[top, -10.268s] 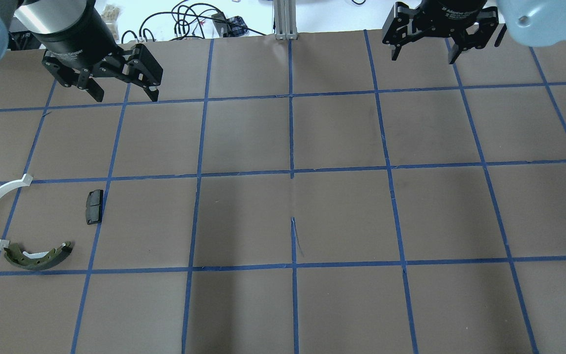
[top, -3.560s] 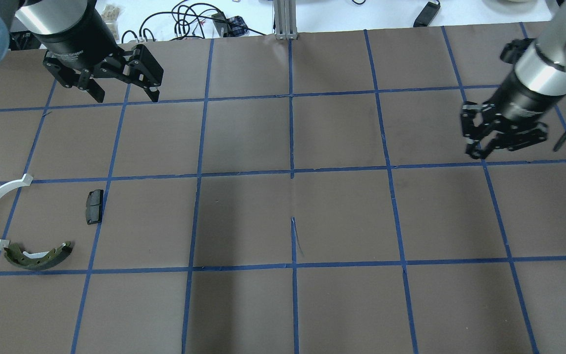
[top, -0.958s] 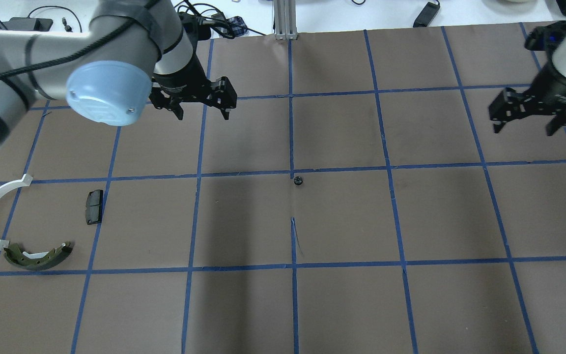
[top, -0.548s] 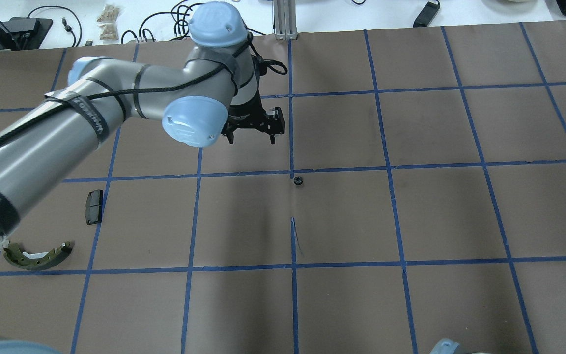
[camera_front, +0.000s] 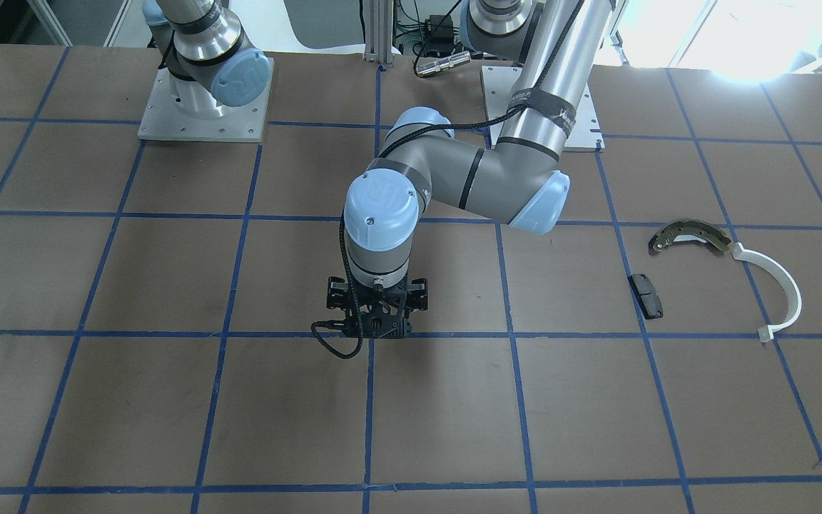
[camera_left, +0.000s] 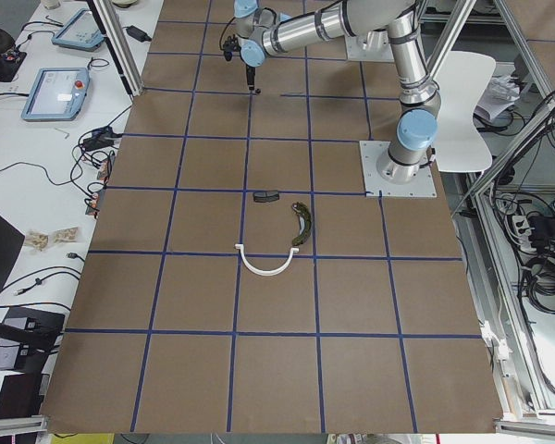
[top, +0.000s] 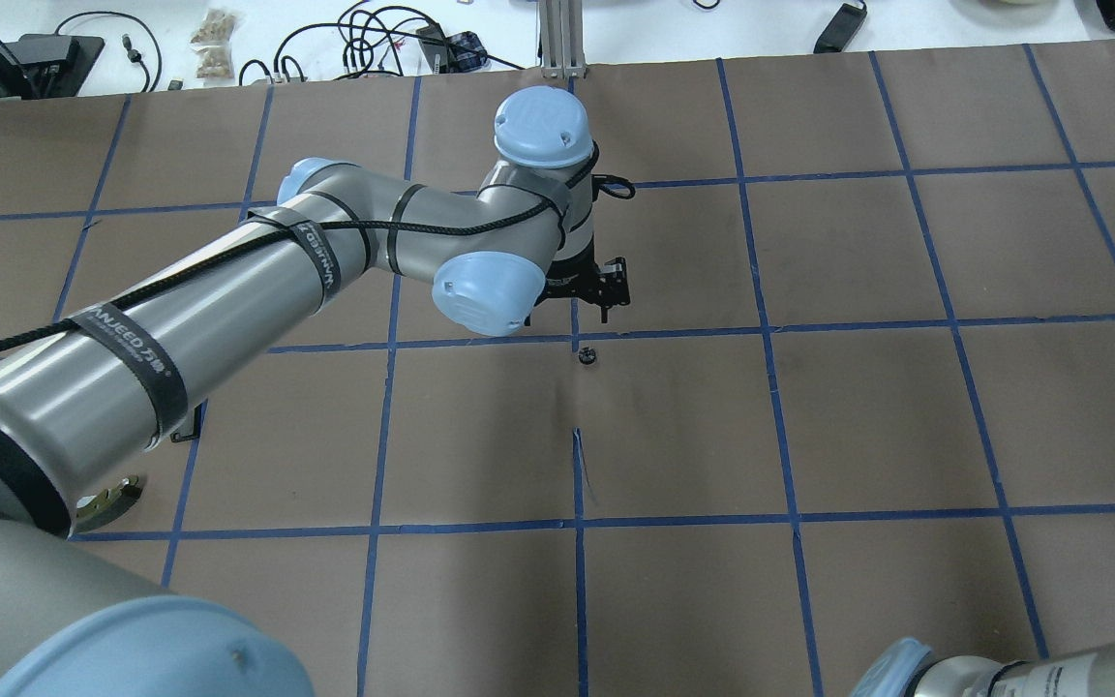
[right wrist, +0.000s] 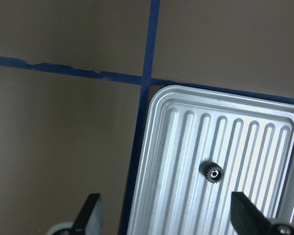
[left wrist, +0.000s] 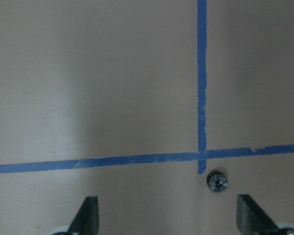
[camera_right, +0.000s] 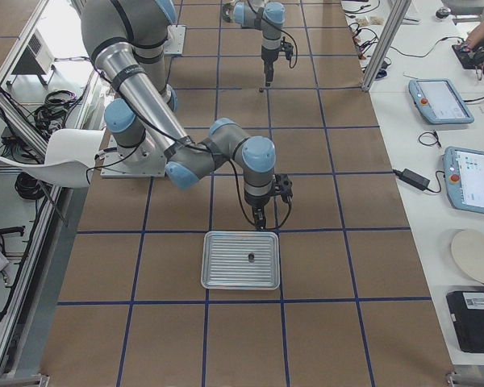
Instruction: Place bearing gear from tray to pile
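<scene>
A small dark bearing gear [top: 587,355] lies on the table's centre, beside a tape crossing. My left gripper [top: 588,302] hovers open just behind it; in the left wrist view the gear [left wrist: 217,181] sits near the right fingertip [left wrist: 249,218]. My right gripper [right wrist: 166,215] is open above the near edge of the ribbed silvery tray [right wrist: 171,161], which holds a second gear [right wrist: 213,173]. The pile lies at the robot's left: an olive brake shoe [camera_front: 689,235], a white arc [camera_front: 782,293] and a black pad [camera_front: 646,295].
The brown table is marked with a blue tape grid. The tray [camera_right: 242,260] sits at the robot's far right. The left arm [top: 228,310] covers most of the pile in the overhead view. Cables and tablets lie beyond the table's edge.
A gear has appeared at the table's centre. My left arm swung from the back left to the centre, over that gear. My right gripper withdrew to the right, out of the overhead view.
</scene>
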Robot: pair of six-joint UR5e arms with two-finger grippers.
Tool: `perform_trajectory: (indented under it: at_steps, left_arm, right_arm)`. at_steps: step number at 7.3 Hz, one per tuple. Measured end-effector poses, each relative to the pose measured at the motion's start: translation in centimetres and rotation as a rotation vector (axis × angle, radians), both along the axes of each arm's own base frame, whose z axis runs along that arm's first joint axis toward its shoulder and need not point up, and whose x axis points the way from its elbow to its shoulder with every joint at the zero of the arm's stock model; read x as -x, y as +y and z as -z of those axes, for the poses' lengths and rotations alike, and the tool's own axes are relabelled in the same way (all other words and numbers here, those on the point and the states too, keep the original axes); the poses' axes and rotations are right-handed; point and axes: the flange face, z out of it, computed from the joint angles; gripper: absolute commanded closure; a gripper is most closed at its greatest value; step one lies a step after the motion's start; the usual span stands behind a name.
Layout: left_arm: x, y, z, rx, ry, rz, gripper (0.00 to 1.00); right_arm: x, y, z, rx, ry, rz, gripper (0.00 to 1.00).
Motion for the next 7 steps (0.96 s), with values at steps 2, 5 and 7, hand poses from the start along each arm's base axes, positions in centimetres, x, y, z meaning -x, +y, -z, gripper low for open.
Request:
perform_trajectory:
  at_steps: [2, 5, 7]
  left_arm:
    - [0.9, 0.5, 2.6, -0.017, -0.012, -0.016, 0.11]
    - [1.3, 1.2, 3.4, -0.032, -0.016, -0.017, 0.11]
    - [1.1, 1.9, 3.8, -0.042, -0.025, -0.014, 0.64]
  right_arm:
    - [5.4, -0.3, 4.5, 0.012, -0.019, -0.060, 0.10]
    - [8.3, -0.3, 7.5, 0.000, -0.040, -0.064, 0.14]
    - [8.3, -0.2, 8.4, -0.015, -0.050, -0.066, 0.20]
